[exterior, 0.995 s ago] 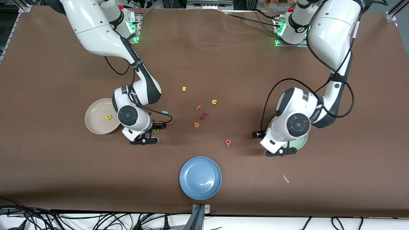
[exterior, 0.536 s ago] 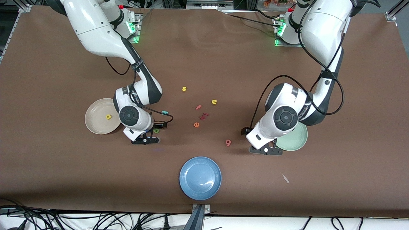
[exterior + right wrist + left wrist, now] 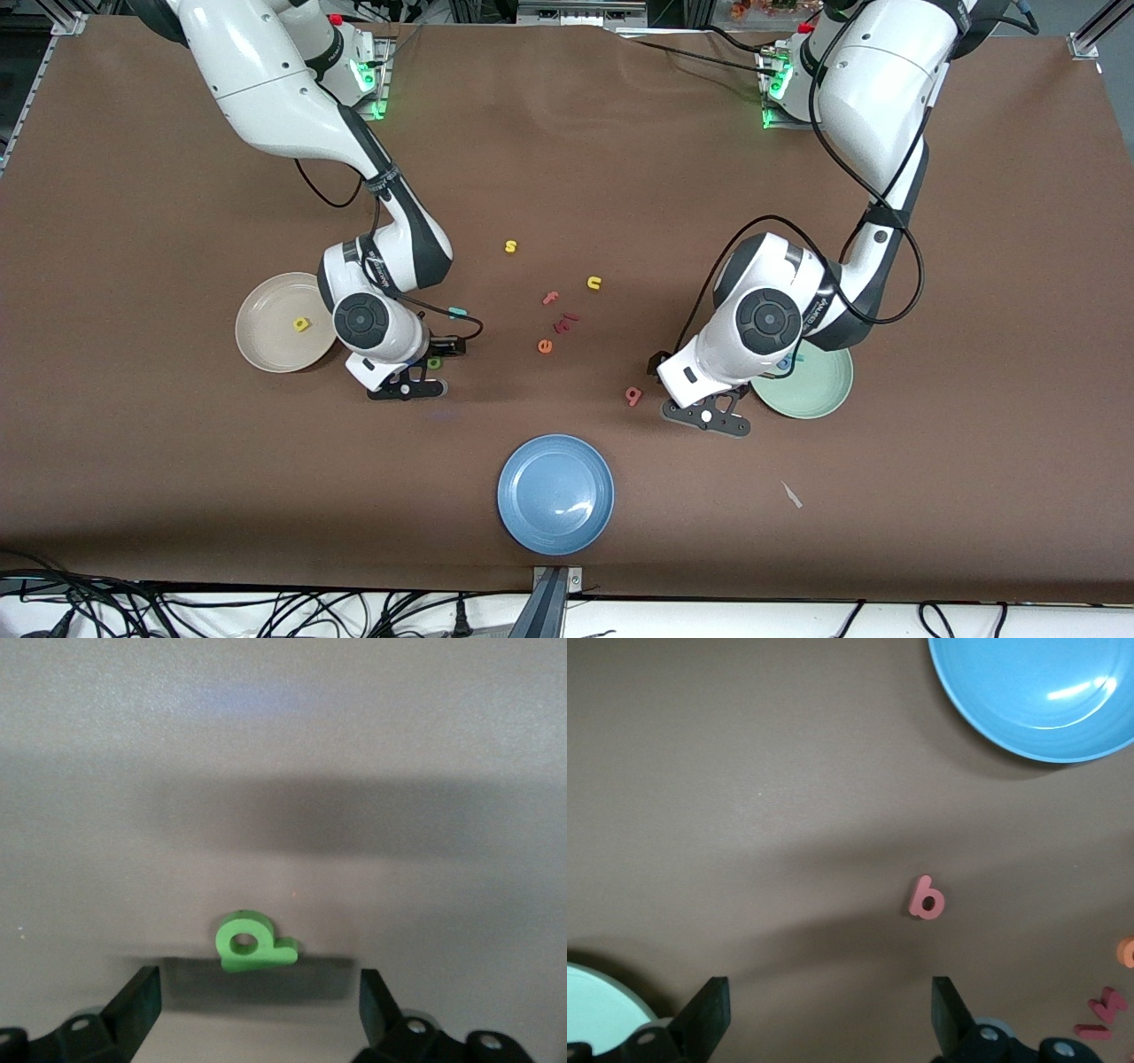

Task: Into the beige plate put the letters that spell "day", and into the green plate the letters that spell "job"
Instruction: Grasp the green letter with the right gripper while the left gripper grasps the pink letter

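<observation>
While wide open, right tool (image 3: 252, 1005) just over green a (image 3: 251, 943); left tool (image 3: 831, 1014) wide nr salmon b (image 3: 927, 898).

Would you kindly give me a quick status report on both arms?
Right gripper open, low over small green letter a. Left gripper open, over table near salmon-red letter b, beside pale green plate. Nothing in the way.

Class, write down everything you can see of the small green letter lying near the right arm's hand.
The green letter a is a small, flat, bright green piece, matte like foam, with a round bowl pierced by a hole and a short stub at one side. It lies flat on the brown table, casting a slight shadow. It sits between the spread fingers of the right hand, which is open above it; nothing touches it. It lies beside the beige plate, toward the left arm's end.
</observation>
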`<state>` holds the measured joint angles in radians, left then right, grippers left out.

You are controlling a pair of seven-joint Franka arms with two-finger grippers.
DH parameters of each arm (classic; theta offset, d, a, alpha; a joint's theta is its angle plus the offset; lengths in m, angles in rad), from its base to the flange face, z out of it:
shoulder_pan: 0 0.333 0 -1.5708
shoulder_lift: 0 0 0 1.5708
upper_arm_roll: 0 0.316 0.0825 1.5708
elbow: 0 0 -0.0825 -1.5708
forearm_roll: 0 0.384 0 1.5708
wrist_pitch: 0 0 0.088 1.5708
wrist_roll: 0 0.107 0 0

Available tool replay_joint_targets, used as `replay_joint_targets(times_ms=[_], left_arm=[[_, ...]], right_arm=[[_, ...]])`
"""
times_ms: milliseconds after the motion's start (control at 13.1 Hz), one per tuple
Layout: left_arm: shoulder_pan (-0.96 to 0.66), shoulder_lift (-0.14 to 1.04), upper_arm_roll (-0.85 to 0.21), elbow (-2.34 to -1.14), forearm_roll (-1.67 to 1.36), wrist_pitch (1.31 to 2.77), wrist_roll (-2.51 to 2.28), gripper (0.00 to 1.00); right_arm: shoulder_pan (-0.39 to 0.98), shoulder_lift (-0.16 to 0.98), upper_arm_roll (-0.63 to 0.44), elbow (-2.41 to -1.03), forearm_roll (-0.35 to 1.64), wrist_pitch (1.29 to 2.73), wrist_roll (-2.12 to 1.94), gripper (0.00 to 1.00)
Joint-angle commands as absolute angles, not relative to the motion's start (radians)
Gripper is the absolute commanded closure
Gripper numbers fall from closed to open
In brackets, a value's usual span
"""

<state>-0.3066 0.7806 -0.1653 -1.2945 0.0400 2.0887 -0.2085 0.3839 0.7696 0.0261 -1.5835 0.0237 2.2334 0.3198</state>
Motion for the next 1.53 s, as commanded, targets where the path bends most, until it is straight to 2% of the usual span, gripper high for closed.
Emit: replay_joint_targets(times_ms=[0,77,153,689,1148,1455], left_arm=[[-0.31,0.798,-0.184,-1.27,0.046,2.1,-0.186,0.0],[-0.324,0.801,-0.186,-1.281,0.048,2.152,-0.186,0.0],[-0.348,0.804,-0.186,-1.284,0.048,2.18,-0.186,0.0],[-0.388,0.914,-0.184,-1.289,0.06,2.413,-0.019,0.0],[-0.391,0.939,-0.183,-1.308,0.063,2.421,0.179,0.02],[-0.405,0.945,-0.181,-1.318,0.099,2.421,0.189,0.03]], right_arm=[[0.376,0.792,0.031,-1.555,0.034,2.24,0.321,0.13],[0.374,0.793,0.031,-1.555,0.034,2.24,0.321,0.23],[0.374,0.793,0.031,-1.555,0.034,2.24,0.321,0.27],[0.374,0.804,0.031,-1.537,0.05,2.24,0.325,0.36],[0.374,0.807,0.031,-1.529,0.067,2.24,0.324,0.4],[0.374,0.807,0.031,-1.525,0.067,2.24,0.322,0.5]])
